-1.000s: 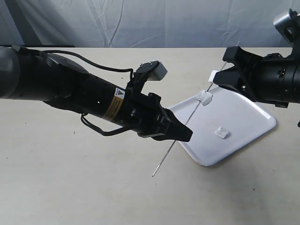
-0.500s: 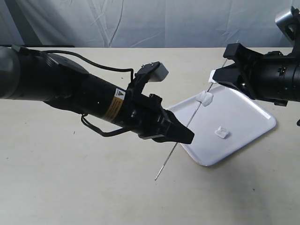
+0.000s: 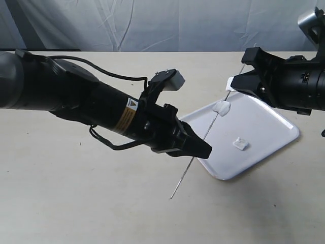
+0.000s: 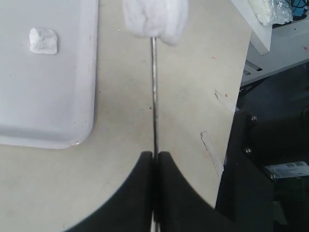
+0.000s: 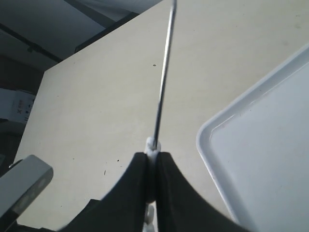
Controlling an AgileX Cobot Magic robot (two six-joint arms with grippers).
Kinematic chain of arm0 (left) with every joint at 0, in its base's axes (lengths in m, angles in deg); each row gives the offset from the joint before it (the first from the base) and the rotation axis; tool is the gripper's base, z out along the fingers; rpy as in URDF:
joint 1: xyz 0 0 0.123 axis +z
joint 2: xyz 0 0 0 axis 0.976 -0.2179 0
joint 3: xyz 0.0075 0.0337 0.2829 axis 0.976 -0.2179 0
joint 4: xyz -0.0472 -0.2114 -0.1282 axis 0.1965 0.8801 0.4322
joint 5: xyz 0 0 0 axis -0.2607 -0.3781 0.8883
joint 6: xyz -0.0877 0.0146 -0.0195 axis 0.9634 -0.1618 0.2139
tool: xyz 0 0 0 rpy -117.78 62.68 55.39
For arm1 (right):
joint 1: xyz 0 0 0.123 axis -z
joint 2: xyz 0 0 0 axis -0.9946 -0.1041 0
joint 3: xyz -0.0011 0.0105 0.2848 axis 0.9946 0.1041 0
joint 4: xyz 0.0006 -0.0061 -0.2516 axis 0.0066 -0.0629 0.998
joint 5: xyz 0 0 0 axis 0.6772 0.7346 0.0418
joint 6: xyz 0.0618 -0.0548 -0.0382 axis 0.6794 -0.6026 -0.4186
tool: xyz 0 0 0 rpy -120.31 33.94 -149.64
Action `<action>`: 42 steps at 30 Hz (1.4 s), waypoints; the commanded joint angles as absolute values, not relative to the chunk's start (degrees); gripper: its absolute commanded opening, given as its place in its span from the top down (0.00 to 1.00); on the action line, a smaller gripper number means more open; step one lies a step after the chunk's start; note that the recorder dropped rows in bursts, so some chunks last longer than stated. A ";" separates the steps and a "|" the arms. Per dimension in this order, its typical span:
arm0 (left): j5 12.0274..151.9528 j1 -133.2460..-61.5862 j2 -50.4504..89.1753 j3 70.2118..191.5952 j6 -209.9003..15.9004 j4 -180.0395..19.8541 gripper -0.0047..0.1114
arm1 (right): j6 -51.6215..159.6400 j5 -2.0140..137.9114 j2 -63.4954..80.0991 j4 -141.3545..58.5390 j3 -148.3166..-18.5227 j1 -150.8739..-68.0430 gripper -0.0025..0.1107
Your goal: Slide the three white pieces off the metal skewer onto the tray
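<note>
- The left gripper point(image 3: 202, 148) is clamped fully shut on the metal skewer point(image 3: 210, 127). In our left wrist view the two black fingers point(image 4: 140, 193) meet right on the rod, with no gap we can see.
- The skewer is up off the table point(image 3: 76, 203) and runs on a slant. Its bare tip pokes out on the near-left side of the left gripper, and the rest climbs far-right towards the other arm.
- The right gripper point(image 3: 237, 84) is closed too. From its wrist view the fingers point(image 5: 133, 193) are pressed together around the rod, with the pinched white piece point(image 5: 151, 143) squashed between the tips.
- The middle white piece point(image 3: 222, 107) is threaded on the skewer between the two grippers, closer to the right one. It hangs over the far-left edge of the tray point(image 3: 269, 122).
- The loose white piece point(image 3: 239, 144) is off the skewer, lying flat on the tray surface near its middle.
- The tray sits on the right half of the table, turned at an angle, with one corner pointing toward the left gripper.
</note>
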State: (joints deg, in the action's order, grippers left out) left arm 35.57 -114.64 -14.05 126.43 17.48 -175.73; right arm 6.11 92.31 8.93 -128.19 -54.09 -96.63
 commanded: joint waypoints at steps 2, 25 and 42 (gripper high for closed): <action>33.52 -115.23 -14.15 126.67 20.73 -180.04 0.96 | 5.40 88.65 9.17 -128.26 -54.51 -96.66 0.98; 37.37 -115.23 -14.04 121.87 20.82 -180.04 0.96 | 5.40 72.44 9.17 -126.76 -54.51 -96.66 0.98; 42.28 -110.40 -10.10 122.35 20.49 -180.04 0.96 | 5.40 79.12 -6.66 -122.60 -53.51 -96.78 0.98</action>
State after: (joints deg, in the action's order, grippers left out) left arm 40.90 -110.57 -10.90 122.15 20.81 -180.18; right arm 5.89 78.79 -4.67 -122.80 -53.73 -96.88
